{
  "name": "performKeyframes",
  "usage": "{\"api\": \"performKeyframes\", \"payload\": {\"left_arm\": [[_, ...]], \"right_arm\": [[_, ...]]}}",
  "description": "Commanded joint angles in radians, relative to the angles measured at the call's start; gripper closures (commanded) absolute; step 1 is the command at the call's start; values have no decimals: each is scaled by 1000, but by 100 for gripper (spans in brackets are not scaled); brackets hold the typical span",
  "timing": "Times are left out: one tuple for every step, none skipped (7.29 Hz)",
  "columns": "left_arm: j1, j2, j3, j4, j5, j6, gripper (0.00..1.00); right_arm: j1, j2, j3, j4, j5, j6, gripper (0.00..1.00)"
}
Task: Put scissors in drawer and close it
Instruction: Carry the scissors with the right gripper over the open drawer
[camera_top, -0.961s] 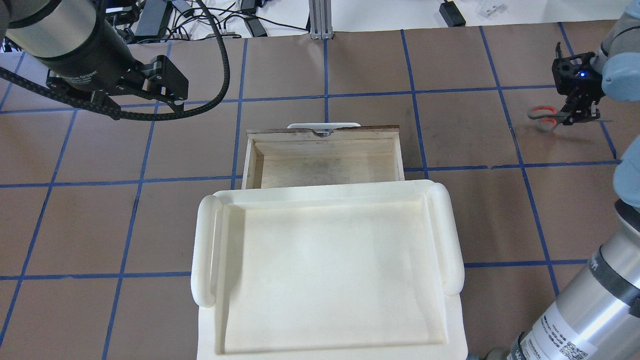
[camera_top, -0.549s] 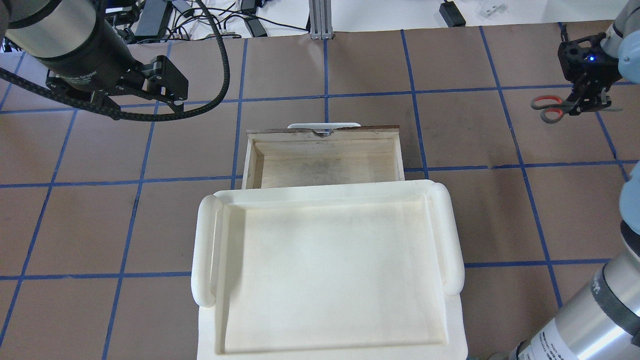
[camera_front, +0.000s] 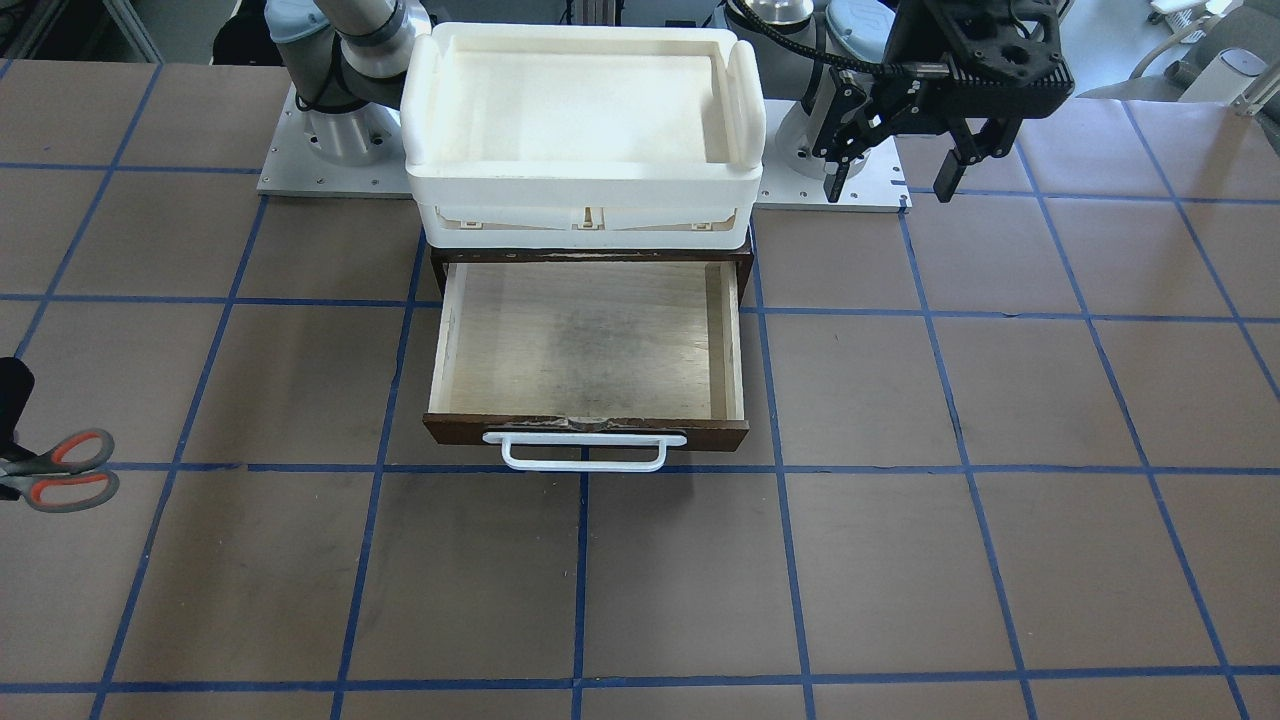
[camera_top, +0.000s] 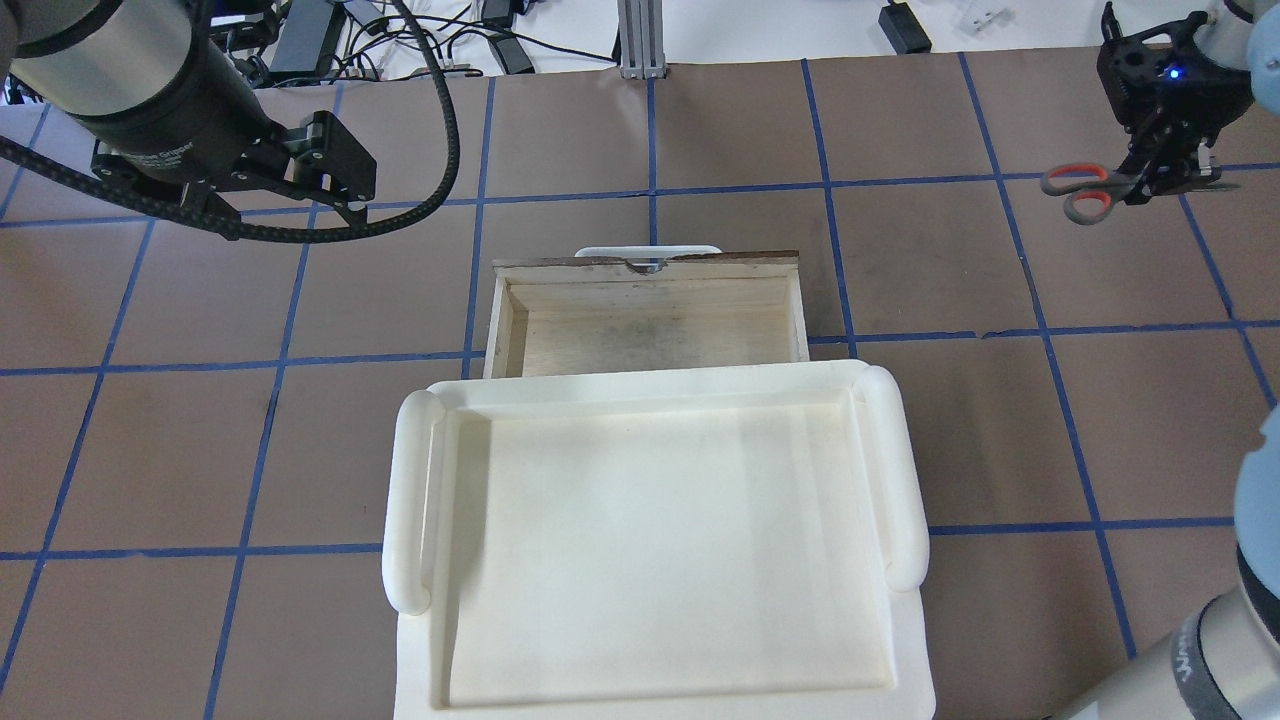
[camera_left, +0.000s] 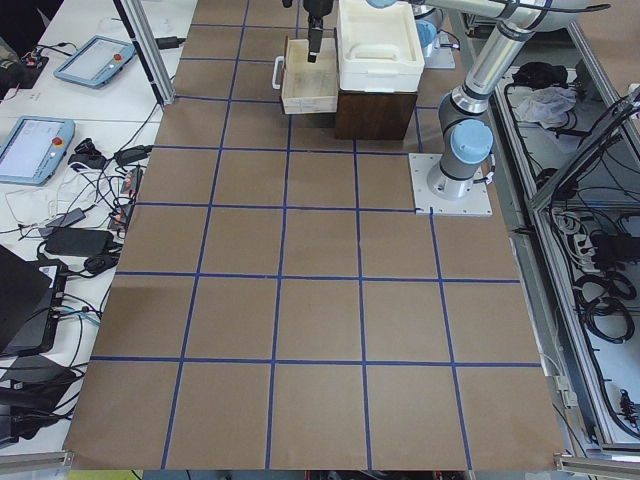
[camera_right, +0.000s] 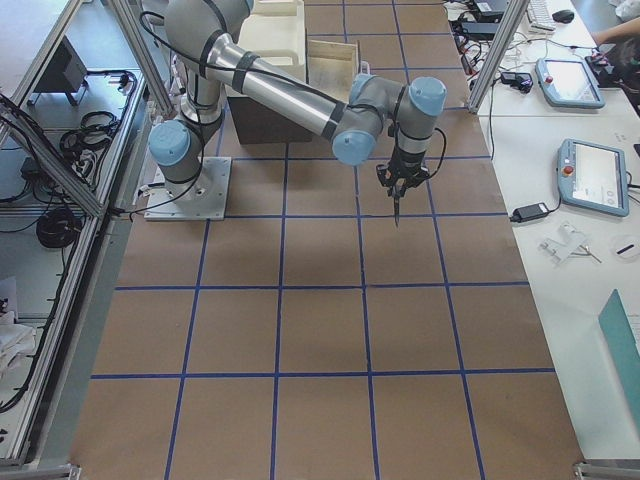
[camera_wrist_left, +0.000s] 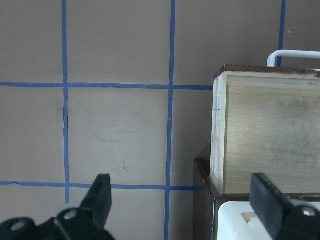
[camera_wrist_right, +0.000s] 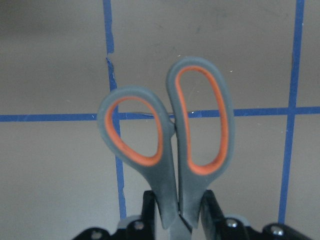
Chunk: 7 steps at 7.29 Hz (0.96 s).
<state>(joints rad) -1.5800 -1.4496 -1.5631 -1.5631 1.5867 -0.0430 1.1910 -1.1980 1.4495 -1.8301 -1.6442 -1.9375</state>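
The scissors (camera_top: 1083, 190), grey handles lined orange-red, hang above the table at the far right, handles pointing toward the drawer side. My right gripper (camera_top: 1150, 186) is shut on them near the pivot; the wrist view shows both loops (camera_wrist_right: 170, 130) sticking out ahead of the fingers (camera_wrist_right: 210, 205). They also show at the left edge of the front view (camera_front: 60, 470). The drawer (camera_top: 650, 268) stands pulled open and empty, with pale plywood inside and a white bar handle (camera_front: 585, 452). My left gripper (camera_top: 350, 185) is open and empty, in the air left of the drawer.
A large white plastic tray (camera_top: 410, 500) sits on top of the dark brown cabinet (camera_left: 375, 110) that the drawer slides out of. Brown table paper with blue tape lines lies all around. Cables and power bricks (camera_top: 320, 30) lie beyond the far edge.
My right gripper has carried the scissors farther from the robot and a little toward the drawer side. The left arm and the drawer have not moved.
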Motion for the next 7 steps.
{"api": "performKeyframes", "payload": {"left_arm": [[0,0,0,0,-1,0,0],[0,0,0,0,-1,0,0],[0,0,0,0,-1,0,0],[0,0,0,0,-1,0,0],[0,0,0,0,-1,0,0],[0,0,0,0,-1,0,0],[0,0,0,0,-1,0,0]], "right_arm": [[50,-60,0,51,3,11,100],[83,-89,0,61,3,12,100],[128,-115,0,92,3,59,100],[174,-138,2,118,3,113,100],[223,-152,2,142,1,158,100],[279,-158,2,147,1,204,100],[333,-163,0,147,1,254,100]]}}
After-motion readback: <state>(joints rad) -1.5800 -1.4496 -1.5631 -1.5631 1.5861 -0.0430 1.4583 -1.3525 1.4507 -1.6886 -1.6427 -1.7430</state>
